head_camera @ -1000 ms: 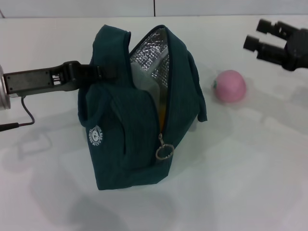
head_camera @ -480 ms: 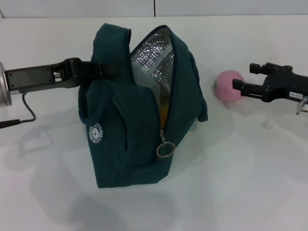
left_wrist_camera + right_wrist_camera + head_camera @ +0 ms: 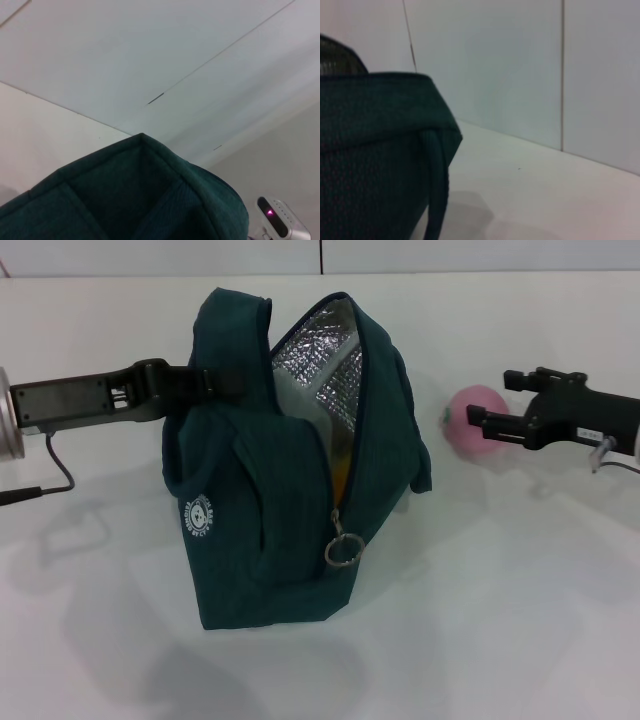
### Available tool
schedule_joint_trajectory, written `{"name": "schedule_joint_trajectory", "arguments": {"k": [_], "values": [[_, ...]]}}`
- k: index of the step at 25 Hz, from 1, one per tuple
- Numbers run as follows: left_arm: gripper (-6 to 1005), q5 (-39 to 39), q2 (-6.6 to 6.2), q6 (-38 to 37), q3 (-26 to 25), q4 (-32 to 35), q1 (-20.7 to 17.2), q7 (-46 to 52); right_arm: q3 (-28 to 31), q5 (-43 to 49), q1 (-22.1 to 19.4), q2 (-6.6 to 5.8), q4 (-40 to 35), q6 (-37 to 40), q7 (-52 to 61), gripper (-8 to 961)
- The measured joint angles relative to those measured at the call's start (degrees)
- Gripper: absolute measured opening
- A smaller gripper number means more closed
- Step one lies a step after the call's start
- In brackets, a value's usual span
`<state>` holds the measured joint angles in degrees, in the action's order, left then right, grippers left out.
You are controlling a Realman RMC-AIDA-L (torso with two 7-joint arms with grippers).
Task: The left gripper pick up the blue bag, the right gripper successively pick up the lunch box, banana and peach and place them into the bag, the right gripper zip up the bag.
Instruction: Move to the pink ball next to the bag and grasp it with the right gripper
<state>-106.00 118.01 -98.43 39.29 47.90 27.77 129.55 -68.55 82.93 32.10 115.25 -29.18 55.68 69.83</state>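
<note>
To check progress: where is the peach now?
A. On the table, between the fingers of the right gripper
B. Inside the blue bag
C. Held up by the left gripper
A: the peach sits on the table beside the blue bag, the open right gripper reaching around it.

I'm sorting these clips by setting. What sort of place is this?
Probably a lab or test bench, not a kitchen: a bare white table, plain white wall panels, and two robot arms working a blue bag and a peach.
</note>
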Motion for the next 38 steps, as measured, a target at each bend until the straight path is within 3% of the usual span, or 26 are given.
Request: {"name": "schedule_joint_trajectory", "arguments": {"k": [9,33,38], "values": [[42,0.0,0.03,0.0,0.0,0.0,0.3,0.0,-1.3,0.6,2.4,0.29,1.8,-2.6,-0.1,755],[43,0.2,-0.19,-0.2,0.0,0.0,0.3,0.3,-2.9,0.7,2.2,0.57,2.1,-4.9,0.3,751],[43,0.5,-0.23,-0.2,0.0,0.0,0.2,0.2,-4.2,0.6,2.1,0.58,1.9,-5.8,0.1,593]]}}
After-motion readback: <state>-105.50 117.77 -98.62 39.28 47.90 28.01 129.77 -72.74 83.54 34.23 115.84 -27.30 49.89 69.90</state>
